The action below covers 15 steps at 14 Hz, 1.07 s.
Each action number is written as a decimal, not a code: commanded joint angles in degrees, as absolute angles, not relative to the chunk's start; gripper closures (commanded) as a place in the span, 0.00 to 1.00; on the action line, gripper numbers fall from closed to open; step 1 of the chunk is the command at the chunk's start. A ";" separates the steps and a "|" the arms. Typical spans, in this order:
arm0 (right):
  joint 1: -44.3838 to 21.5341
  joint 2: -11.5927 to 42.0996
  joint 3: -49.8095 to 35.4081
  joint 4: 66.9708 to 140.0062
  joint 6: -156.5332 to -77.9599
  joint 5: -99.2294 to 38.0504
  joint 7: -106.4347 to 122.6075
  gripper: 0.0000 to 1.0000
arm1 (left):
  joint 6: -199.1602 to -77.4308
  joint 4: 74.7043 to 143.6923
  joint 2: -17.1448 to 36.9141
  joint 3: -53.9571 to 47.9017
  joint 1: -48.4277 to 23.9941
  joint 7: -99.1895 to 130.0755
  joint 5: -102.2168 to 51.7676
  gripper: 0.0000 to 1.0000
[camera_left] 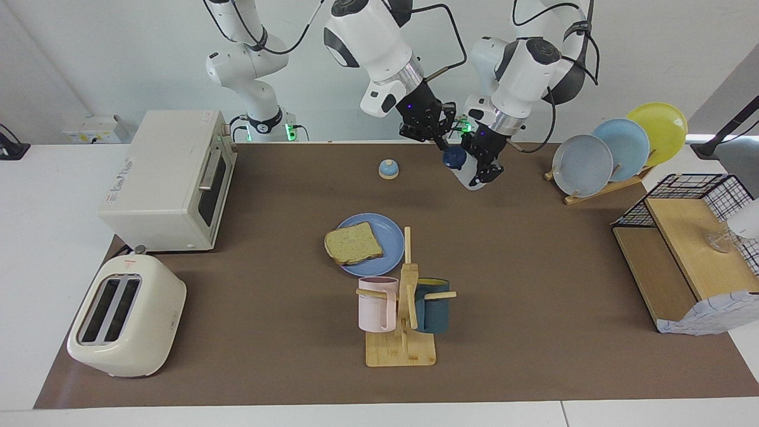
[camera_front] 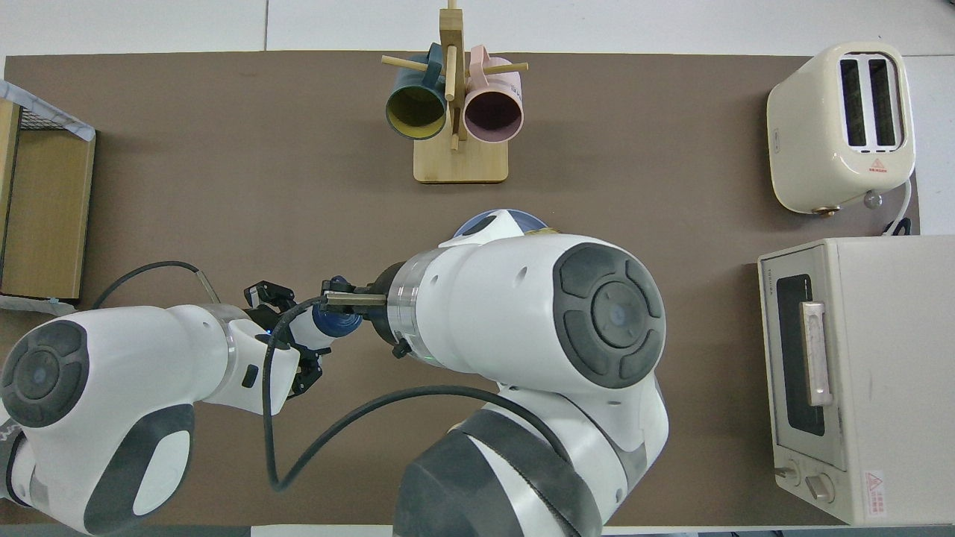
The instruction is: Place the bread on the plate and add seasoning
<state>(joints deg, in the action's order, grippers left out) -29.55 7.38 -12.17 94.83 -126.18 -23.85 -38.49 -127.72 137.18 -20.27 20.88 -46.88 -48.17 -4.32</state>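
Observation:
The bread lies flat on the blue plate at the middle of the table, its crust overhanging the rim toward the right arm's end. My left gripper is shut on the seasoning bottle and holds it tilted above the table near the robots, navy cap uppermost. My right gripper is right at that cap. In the overhead view the right arm covers nearly all of the plate; the left gripper, the bottle and the right gripper meet beside it.
A blue-domed bell sits near the robots. A mug rack stands just farther out than the plate. A toaster oven and toaster are at the right arm's end; a plate rack and wire shelf are at the left arm's.

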 commanded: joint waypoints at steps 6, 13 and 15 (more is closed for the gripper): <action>-24.54 6.86 -12.13 94.48 -128.32 -32.59 -42.72 1.00 | -128.85 138.52 -22.06 21.09 -47.29 -47.46 -4.75 1.00; -22.68 4.66 -11.78 98.60 -127.88 -31.82 -42.36 0.00 | -128.06 138.17 -22.06 21.09 -47.37 -47.37 -4.75 1.00; -21.45 3.70 -11.69 100.89 -128.23 -30.33 -41.23 0.00 | -128.67 137.38 -21.27 20.92 -47.55 -44.93 -4.66 1.00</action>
<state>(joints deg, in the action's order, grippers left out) -22.88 6.51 -11.48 96.66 -127.41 -31.64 -41.98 -128.48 137.21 -20.57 20.60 -46.94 -46.94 -4.52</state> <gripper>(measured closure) 0.529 0.485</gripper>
